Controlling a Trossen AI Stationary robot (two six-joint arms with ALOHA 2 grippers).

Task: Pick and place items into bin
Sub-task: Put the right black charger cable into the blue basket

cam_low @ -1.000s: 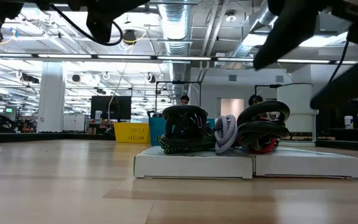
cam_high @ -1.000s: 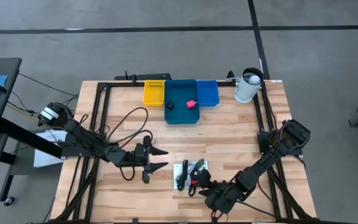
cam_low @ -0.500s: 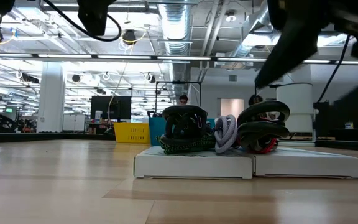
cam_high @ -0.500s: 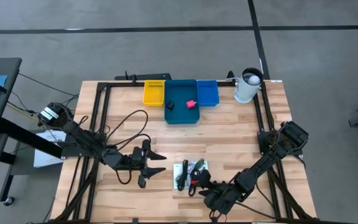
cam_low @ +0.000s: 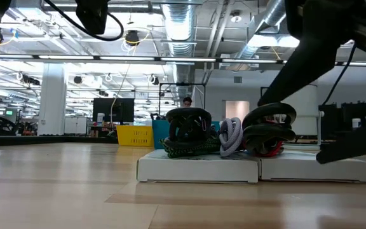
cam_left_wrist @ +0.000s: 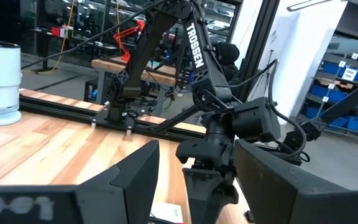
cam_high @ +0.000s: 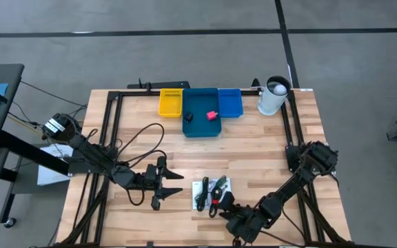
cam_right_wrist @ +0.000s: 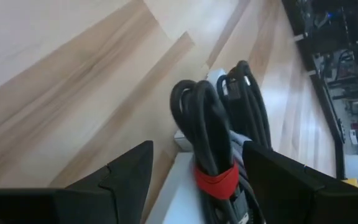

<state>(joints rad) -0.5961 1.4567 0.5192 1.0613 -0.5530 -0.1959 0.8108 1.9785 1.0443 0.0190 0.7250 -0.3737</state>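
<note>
Near the table's near edge lie white flat printed cards (cam_high: pixel 205 187) with cable bundles resting on top: a black coil (cam_low: pixel 188 124), a grey cable (cam_low: pixel 229 136), a green stringy piece (cam_low: pixel 182 150) and a black bundle with a red tie (cam_right_wrist: pixel 211 144). My right gripper (cam_high: pixel 226 204) is open just near-right of this pile; its fingers stand on either side of the red-tied bundle without touching. My left gripper (cam_high: pixel 173 184) is open, raised left of the pile. A pink-red block (cam_high: pixel 212 115) and a small black piece (cam_high: pixel 189 116) lie in the teal bin (cam_high: pixel 200 129).
A yellow bin (cam_high: pixel 171 102) and a blue bin (cam_high: pixel 229 102) flank the teal bin at the far edge. A white cylinder (cam_high: pixel 274 95) stands at the far right corner. Black cables (cam_high: pixel 140 138) loop over the wood on the left. Black frame rails run along both sides.
My right gripper has come down toward the table beside the pile; one finger now shows low at the right end of the cards in the low view. My left gripper has drifted a little toward the table's near-left. The pile has stayed where it was.
</note>
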